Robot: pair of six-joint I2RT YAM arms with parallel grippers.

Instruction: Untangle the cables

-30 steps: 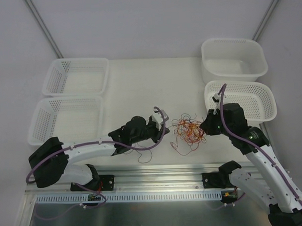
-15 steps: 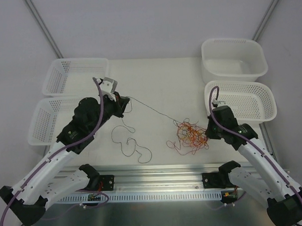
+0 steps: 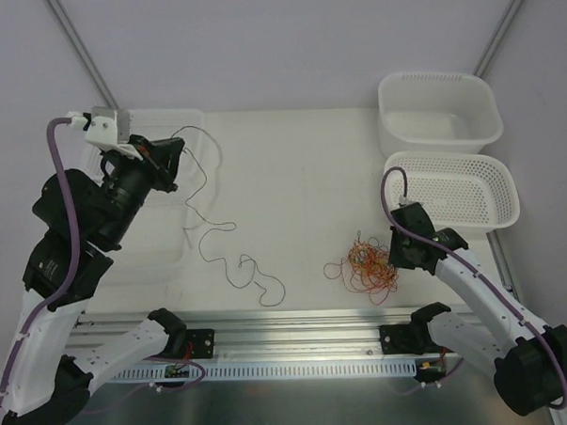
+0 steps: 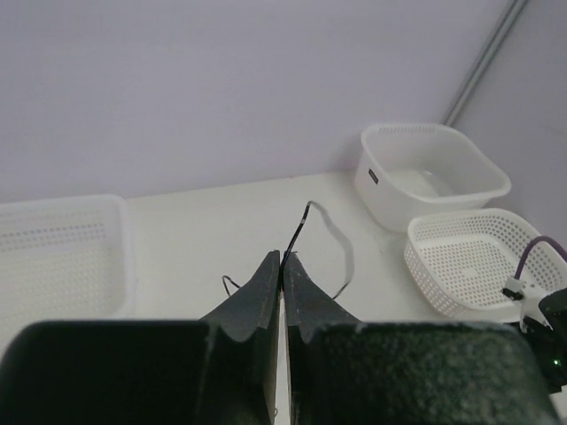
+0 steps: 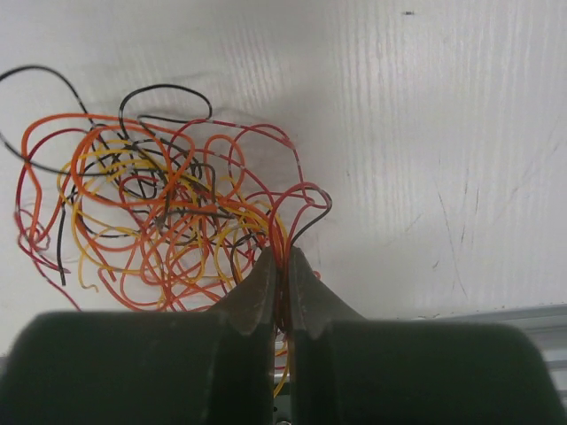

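Many hair-thin curly wires (image 3: 366,268), orange, red, yellow and black, heaped on the matte white table (image 3: 291,174) at front right from above, pinched by the right gripper (image 3: 395,255), a mesh basket (image 3: 471,187) just beyond; one black strand (image 3: 212,229) apart from the heap, trailing up to the raised left gripper (image 3: 174,149). From the left wrist, jaws together on that black strand, smooth tub (image 4: 431,173) beyond. From the right wrist, jaws clamped on red and orange loops.
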